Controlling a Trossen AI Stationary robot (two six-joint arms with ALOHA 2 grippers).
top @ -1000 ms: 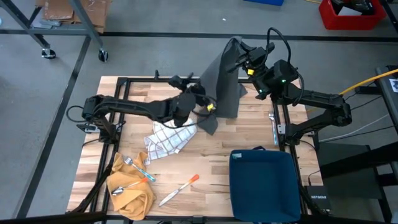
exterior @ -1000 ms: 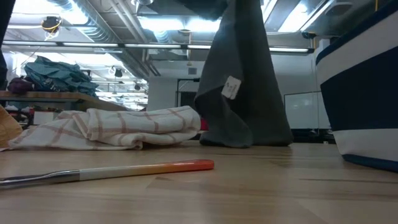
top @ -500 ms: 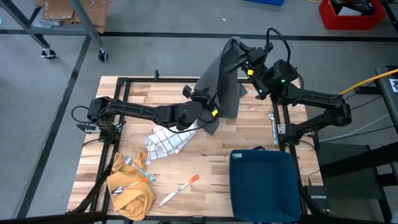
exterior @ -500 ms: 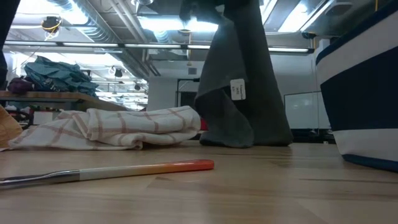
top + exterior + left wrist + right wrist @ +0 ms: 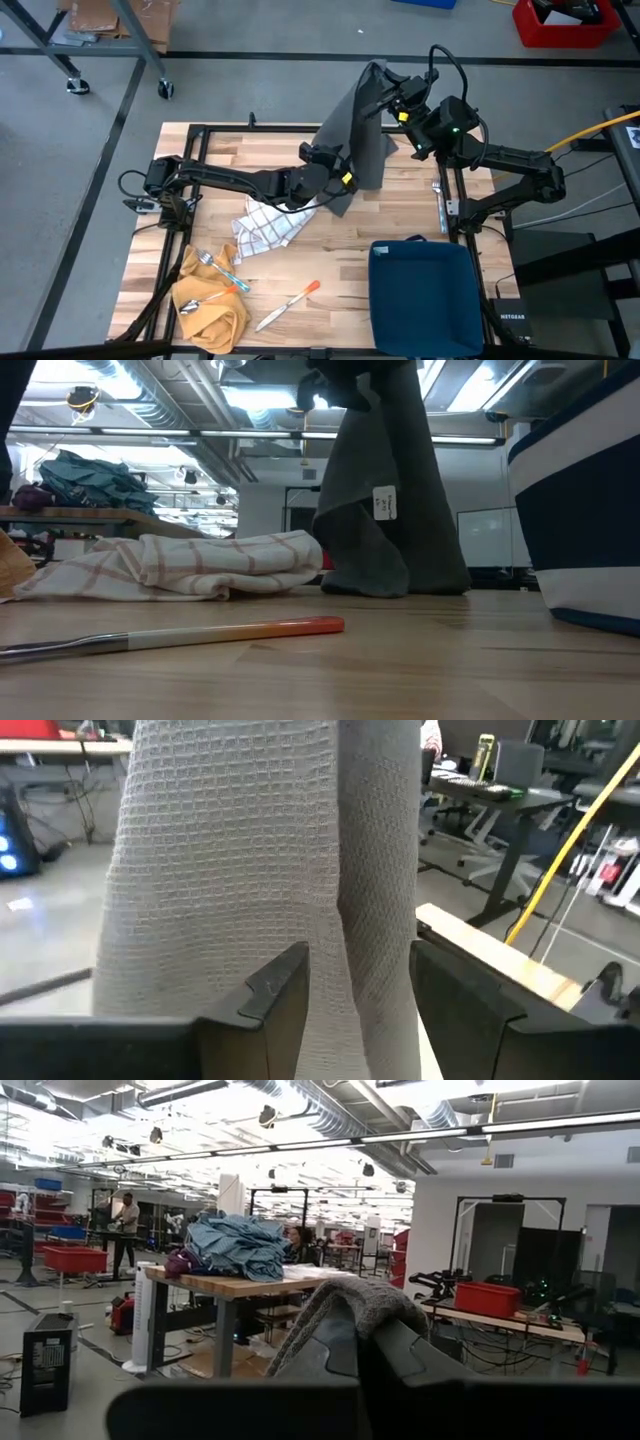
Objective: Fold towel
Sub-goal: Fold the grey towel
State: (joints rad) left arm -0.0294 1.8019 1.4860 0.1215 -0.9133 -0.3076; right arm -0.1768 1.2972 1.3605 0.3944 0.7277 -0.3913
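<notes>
A dark grey towel (image 5: 357, 125) hangs from my right gripper (image 5: 386, 90), which is shut on its top, high over the table's far side. The towel's lower end (image 5: 368, 582) rests crumpled on the wood, and a white tag (image 5: 384, 503) shows on it. My left gripper (image 5: 338, 168) is open and reaches level into the hanging cloth at mid height. In the left wrist view its fingers (image 5: 281, 988) stand on either side of a vertical fold of the towel (image 5: 375, 890). My right gripper pinches the towel's uppermost part (image 5: 352, 1296), which bunches over the fingertips and hides the contact. The fingers slant upward from the table's right. The towel hangs below them with its lower end on the table. My left gripper: I cannot tell whether its fingers touch the fold between them.
A white towel with red checks (image 5: 266, 226) lies bunched near the table's middle. At the near left, a yellow cloth (image 5: 212, 305) carries a fork and a spoon. An orange-tipped knife (image 5: 288, 304) lies near the front. A blue bin (image 5: 425, 292) stands at the near right.
My left gripper has moved down and toward the hanging towel and has rolled about its own axis, so its fingers now straddle the towel's fold. The towel's tag has shifted a little toward the right in the low view. My right gripper has stayed still.
</notes>
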